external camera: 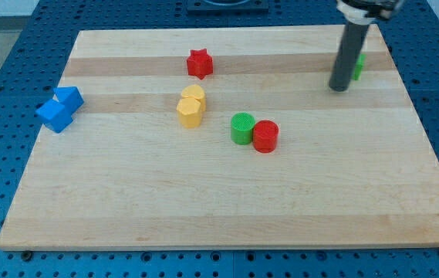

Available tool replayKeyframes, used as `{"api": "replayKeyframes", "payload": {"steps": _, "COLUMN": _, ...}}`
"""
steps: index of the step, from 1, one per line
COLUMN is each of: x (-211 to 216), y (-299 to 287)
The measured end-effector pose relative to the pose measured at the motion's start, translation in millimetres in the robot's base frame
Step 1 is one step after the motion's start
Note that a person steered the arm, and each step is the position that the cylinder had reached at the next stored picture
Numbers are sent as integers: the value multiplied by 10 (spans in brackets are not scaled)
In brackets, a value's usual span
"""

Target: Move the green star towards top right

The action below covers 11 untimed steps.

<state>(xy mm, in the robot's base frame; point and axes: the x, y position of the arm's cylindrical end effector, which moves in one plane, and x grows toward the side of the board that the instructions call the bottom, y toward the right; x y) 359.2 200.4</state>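
The wooden tabletop [227, 208] fills most of the view, a pale board lying on a blue perforated surface [3, 46]. There are no jaws to report on: the arm ends in a straight dark rod [346, 54] that comes down from the view's top right, and my tip [338, 88] rests on the board near the top right corner.

Just beside the rod, on the view's right of it, a sliver of the green star [357, 66] shows; most of it is hidden behind the rod, so its shape cannot be made out, and I cannot tell whether the rod touches it.

Near the view's left edge two blue blocks [60, 109] sit touching each other, one slightly above the other. Around the centre, a green cylinder [242, 128] and a red cylinder [265, 137] stand touching, the red one to the view's right. To their left two yellow blocks [191, 106] are pressed together, one just above the other. Above them, towards the view's top, lies a red star [199, 63], apart from everything else.
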Motion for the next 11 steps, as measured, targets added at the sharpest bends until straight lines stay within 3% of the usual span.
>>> {"api": "replayKeyframes", "payload": {"steps": 2, "x": -211, "y": 163}}
{"api": "replayKeyframes", "payload": {"steps": 6, "x": -245, "y": 443}}
{"api": "replayKeyframes", "payload": {"steps": 8, "x": -671, "y": -483}}
{"api": "replayKeyframes", "payload": {"steps": 9, "x": -463, "y": -296}}
{"api": "replayKeyframes", "payload": {"steps": 10, "x": -493, "y": 321}}
{"api": "replayKeyframes", "payload": {"steps": 11, "x": -790, "y": 408}}
